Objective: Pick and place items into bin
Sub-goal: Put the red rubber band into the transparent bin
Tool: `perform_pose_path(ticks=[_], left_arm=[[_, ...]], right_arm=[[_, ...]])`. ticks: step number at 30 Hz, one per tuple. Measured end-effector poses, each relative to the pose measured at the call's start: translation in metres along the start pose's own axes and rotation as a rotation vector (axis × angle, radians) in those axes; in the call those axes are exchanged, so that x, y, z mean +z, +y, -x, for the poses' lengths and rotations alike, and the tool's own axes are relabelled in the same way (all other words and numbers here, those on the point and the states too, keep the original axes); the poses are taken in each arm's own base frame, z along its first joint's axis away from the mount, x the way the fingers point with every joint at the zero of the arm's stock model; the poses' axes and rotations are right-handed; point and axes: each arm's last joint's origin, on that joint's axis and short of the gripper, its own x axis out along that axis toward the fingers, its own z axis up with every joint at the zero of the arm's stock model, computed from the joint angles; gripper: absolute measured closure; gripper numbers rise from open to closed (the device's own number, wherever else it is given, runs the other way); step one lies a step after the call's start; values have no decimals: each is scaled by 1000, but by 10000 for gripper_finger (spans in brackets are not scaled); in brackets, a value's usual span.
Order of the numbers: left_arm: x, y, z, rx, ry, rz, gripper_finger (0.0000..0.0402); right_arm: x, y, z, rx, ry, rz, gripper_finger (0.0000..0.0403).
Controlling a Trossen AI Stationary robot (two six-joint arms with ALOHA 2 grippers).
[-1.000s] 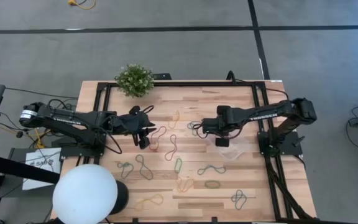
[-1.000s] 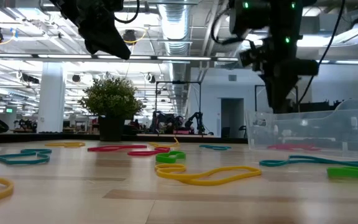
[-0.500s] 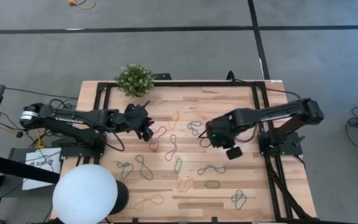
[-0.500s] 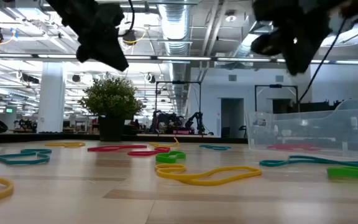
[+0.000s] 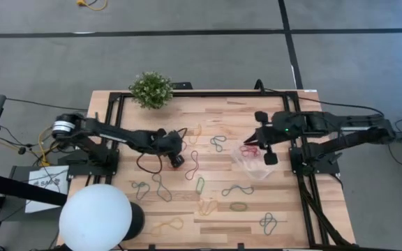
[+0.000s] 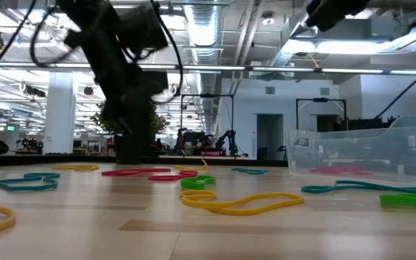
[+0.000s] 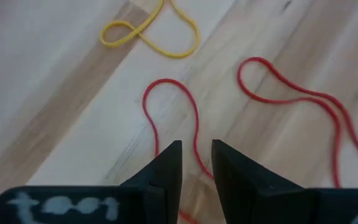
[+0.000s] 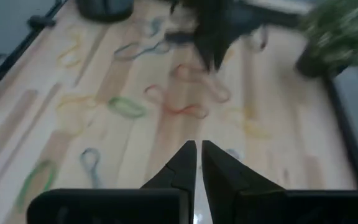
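Many rubber-band loops lie flat on the wooden table: red (image 5: 193,164), green (image 5: 199,185), yellow (image 5: 197,130) and blue (image 5: 268,223). My left gripper (image 5: 177,155) (image 7: 196,149) is open and low over the table's left-middle. Its fingertips stand on either side of one strand of a red band (image 7: 174,115); whether they touch it I cannot tell. The clear bin (image 5: 258,167) (image 6: 360,148) rests on the table at the right, with a red band (image 5: 249,148) (image 6: 341,171) in it. My right gripper (image 5: 255,138) (image 8: 198,148) is shut on nothing and hangs high beside the bin's far side.
A potted plant (image 5: 151,89) stands at the far left edge. A white globe (image 5: 95,216) overlaps the near left corner. Black frame rails (image 5: 297,139) run along the table's sides. More bands lie toward the near edge (image 5: 239,206).
My left gripper has dropped toward the table and moved a little to the right, ending over the red band. My right gripper has risen from beside the bin and tipped upward. The bands and the bin have stayed put.
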Motion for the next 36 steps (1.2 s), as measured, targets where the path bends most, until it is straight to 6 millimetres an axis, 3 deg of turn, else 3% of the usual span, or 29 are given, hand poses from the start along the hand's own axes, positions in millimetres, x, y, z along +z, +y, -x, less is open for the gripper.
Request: perform_pose_path(ticks=[6, 20, 29, 36], left_arm=[[4, -6, -13, -12, -27, 32, 324], [7, -5, -13, 43, -89, 62, 324], [-5, -9, -44, 66, -15, 39, 324], [-1, -2, -47, 63, 7, 63, 335]], right_arm=[[-11, -1, -2, -130, 0, -1, 373], [-23, 1, -35, -104, 110, 6, 371], [-28, 2, -60, -81, 203, 11, 370], [-27, 0, -63, -95, 194, 6, 369]])
